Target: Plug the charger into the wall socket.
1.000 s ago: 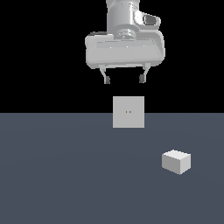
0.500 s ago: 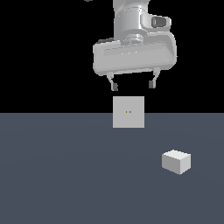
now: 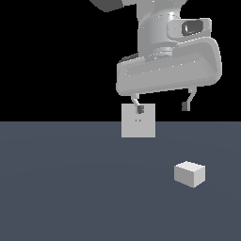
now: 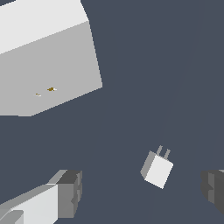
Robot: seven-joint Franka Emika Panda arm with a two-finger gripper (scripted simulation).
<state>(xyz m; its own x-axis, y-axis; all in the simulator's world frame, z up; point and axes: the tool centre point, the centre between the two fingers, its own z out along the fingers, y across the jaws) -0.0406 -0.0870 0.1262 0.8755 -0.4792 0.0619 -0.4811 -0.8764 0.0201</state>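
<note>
Exterior view: the wall socket (image 3: 138, 121) stands upright at the far edge of the dark grey desk (image 3: 70, 188), its flat face toward the camera and two small orange dots at its centre. The charger (image 3: 189, 173) lies on the desk nearer the camera than the socket and off toward the exterior view's right of it, well apart, with bare desk all round its edges. The hand (image 3: 162, 108) hangs above the desk with its fingers spread wide and nothing between them; one fingertip (image 3: 139, 109) overlaps the socket's upper edge in this view, the other sits clear of the socket toward the exterior view's right. Whether that fingertip touches the panel cannot be told.

In the wrist view the charger (image 4: 156, 169) shows two short prongs on one end, and it lies between the two fingertips (image 4: 70, 192) but lower, on the desk. The socket (image 4: 46, 65) is apart from it, with open desk between.
</note>
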